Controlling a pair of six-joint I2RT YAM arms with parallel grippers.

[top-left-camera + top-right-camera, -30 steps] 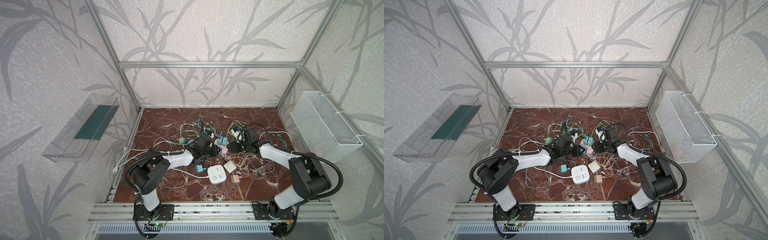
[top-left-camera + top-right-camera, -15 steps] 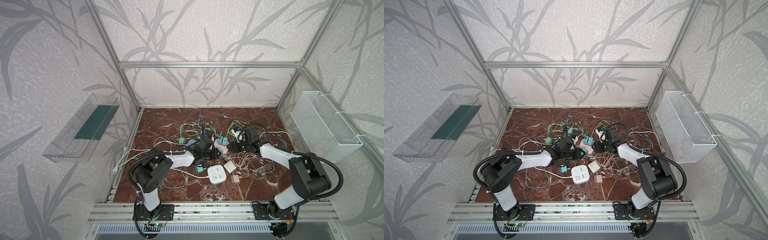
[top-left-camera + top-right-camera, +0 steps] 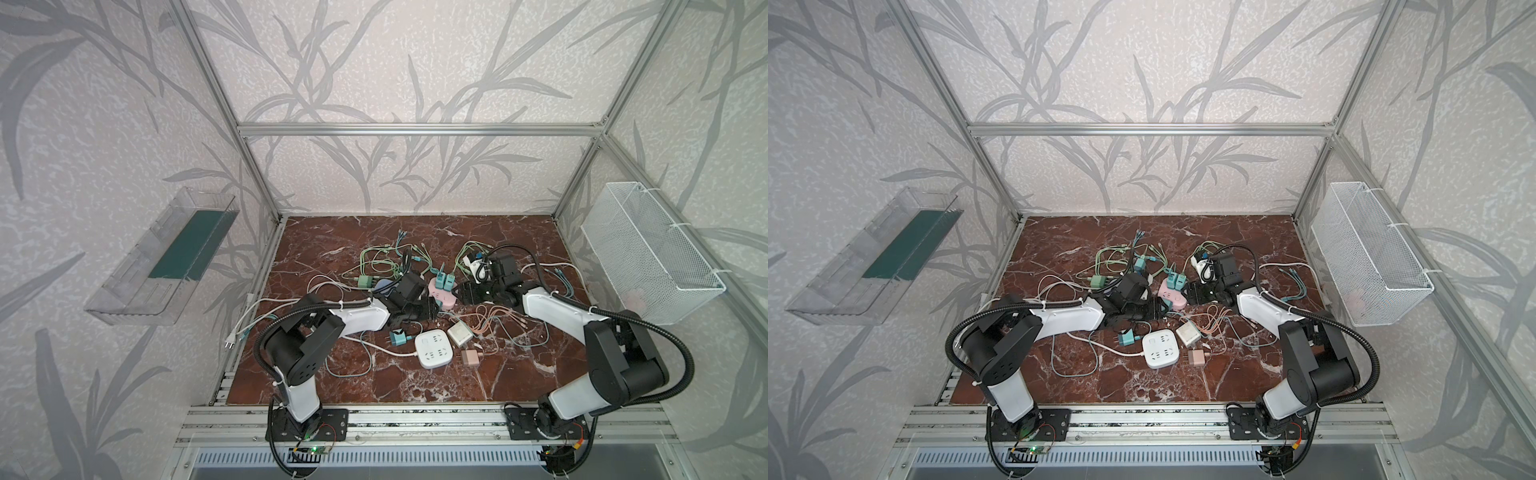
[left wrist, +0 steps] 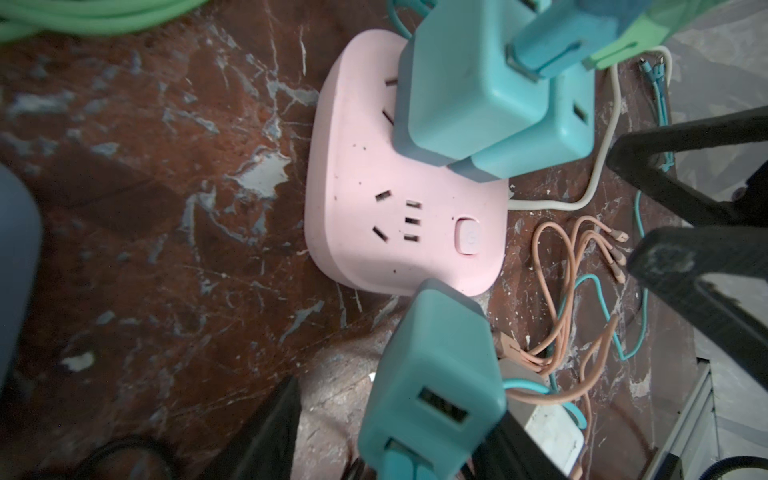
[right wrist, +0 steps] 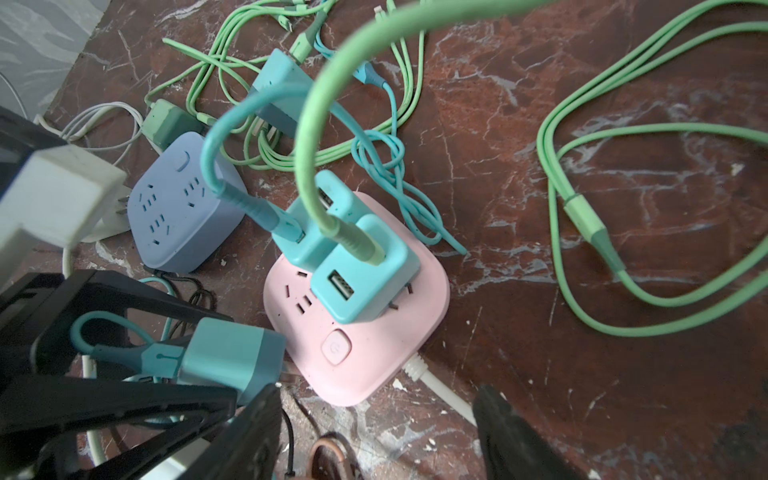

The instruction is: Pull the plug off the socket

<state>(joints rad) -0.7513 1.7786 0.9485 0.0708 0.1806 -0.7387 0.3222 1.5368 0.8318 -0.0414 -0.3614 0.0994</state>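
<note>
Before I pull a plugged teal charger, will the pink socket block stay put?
Probably not: the pink socket block looks like small, light plastic lying loose on smooth marble, so it may lift or slide unless pinned. Its white cord lies slack, so little anchoring. The two teal chargers standing on it likely make it top-heavy, apt to tip.

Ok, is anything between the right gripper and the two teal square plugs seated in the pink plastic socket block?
Nothing solid: the pink socket block lies under the teal square plugs, not between them and the open right gripper. A green cable and a teal cable arch up from their tops, and the left gripper crowds one side.
</note>
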